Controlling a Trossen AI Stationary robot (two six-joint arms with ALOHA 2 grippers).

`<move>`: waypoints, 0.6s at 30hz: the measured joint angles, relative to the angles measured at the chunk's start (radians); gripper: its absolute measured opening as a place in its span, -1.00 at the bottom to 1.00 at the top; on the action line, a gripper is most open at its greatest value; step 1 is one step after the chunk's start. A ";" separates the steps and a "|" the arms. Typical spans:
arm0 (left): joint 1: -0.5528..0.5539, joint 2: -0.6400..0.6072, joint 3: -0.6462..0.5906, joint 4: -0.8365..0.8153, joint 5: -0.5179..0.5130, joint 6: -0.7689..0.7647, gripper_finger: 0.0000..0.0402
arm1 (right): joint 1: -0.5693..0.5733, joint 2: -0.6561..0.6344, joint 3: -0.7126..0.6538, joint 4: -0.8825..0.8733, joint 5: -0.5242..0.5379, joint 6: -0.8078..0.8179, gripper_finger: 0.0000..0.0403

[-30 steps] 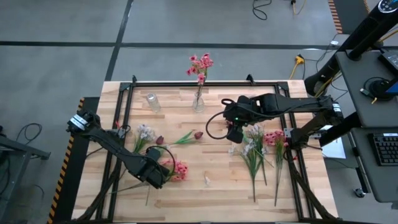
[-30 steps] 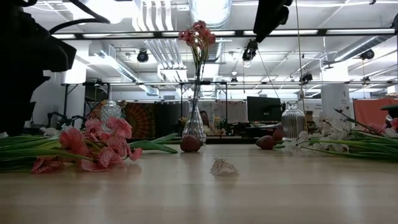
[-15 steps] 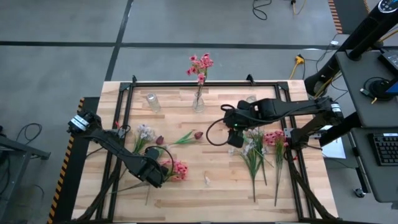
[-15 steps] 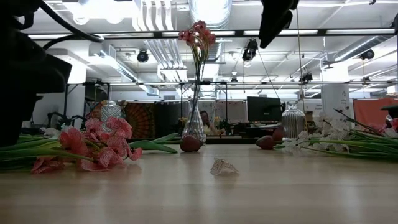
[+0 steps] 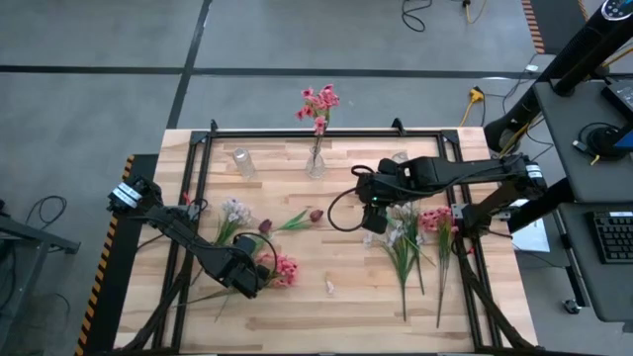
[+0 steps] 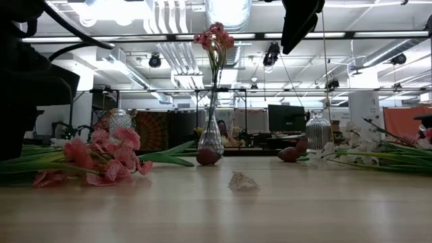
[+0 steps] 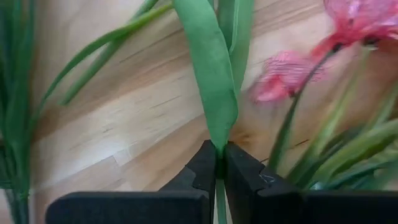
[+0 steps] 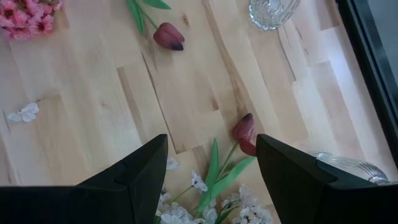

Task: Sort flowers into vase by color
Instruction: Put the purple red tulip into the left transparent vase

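One vase [image 5: 316, 164] holds pink blooms [image 5: 318, 103]; left hand [image 7: 217, 167] pinches a green stem [image 7: 211, 93].

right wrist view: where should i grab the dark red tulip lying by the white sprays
Probably take the tulip by its green stem just behind the bud, coming straight down, jaws across the stem: it lies flat; farther along the white sprays crowd it.

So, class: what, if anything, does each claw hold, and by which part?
The left claw is shut on a flower's green stem, just below a leaf. The right claw is open and holds nothing.
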 joint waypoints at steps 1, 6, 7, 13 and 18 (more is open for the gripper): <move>0.000 -0.001 0.004 -0.002 -0.005 0.005 -0.98 | 0.000 0.000 0.000 0.000 0.000 0.000 0.18; 0.000 -0.019 0.036 -0.045 -0.011 0.034 -0.99 | 0.000 0.000 0.000 0.002 0.000 0.000 0.18; 0.000 -0.024 0.044 -0.068 -0.017 0.034 -0.99 | 0.000 0.000 0.000 0.002 0.000 0.000 0.18; -0.003 -0.058 0.116 -0.196 -0.084 0.051 -1.00 | 0.000 0.000 0.000 0.003 0.001 -0.005 0.18; -0.003 -0.098 0.165 -0.209 -0.191 0.118 -1.00 | 0.000 0.000 0.000 0.004 0.001 -0.024 0.18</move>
